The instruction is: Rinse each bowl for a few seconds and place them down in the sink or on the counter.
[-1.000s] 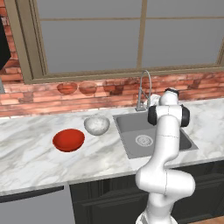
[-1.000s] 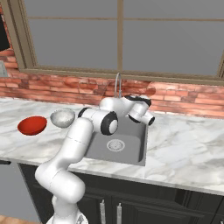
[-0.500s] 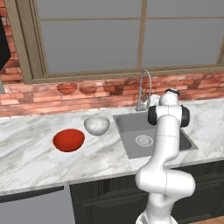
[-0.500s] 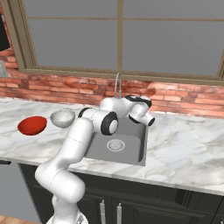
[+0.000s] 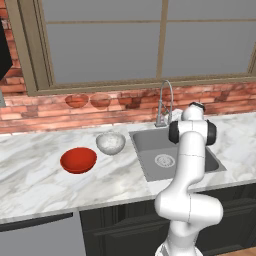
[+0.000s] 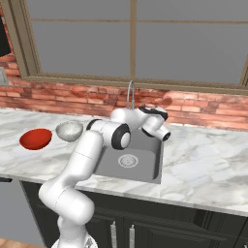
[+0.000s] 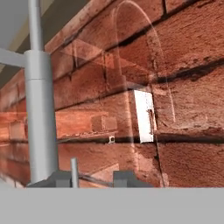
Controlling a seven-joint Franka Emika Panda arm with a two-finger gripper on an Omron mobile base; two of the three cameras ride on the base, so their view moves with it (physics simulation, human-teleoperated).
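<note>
Hand: my hand (image 6: 162,131) hung at the back of the sink, up by the faucet (image 5: 165,102). In the hand view the faucet post (image 7: 40,113) stood close on the left with brick wall (image 7: 175,65) behind. I judged I was there to work the tap, since water must run before any rinsing.
Grip: I could not tell how far my fingers stood apart, nor whether they had hold of anything; the tips barely rose into the hand view and the base views hid them.
Red bowl: it sat upright on the surface (image 5: 35,175), well left of the sink (image 5: 192,150), where I had not yet reached for it (image 5: 78,160).
Speckled bowl: it stood just beside the red one, between it and the sink's left rim (image 5: 110,142); nearer, so I judged it the easier first pick.
Sink: the basin was bare down to the drain (image 5: 164,160), leaving room to set bowls down.
Water: I saw no stream from the spout.
Progress: I judged the task barely begun, both bowls unrinsed.
</note>
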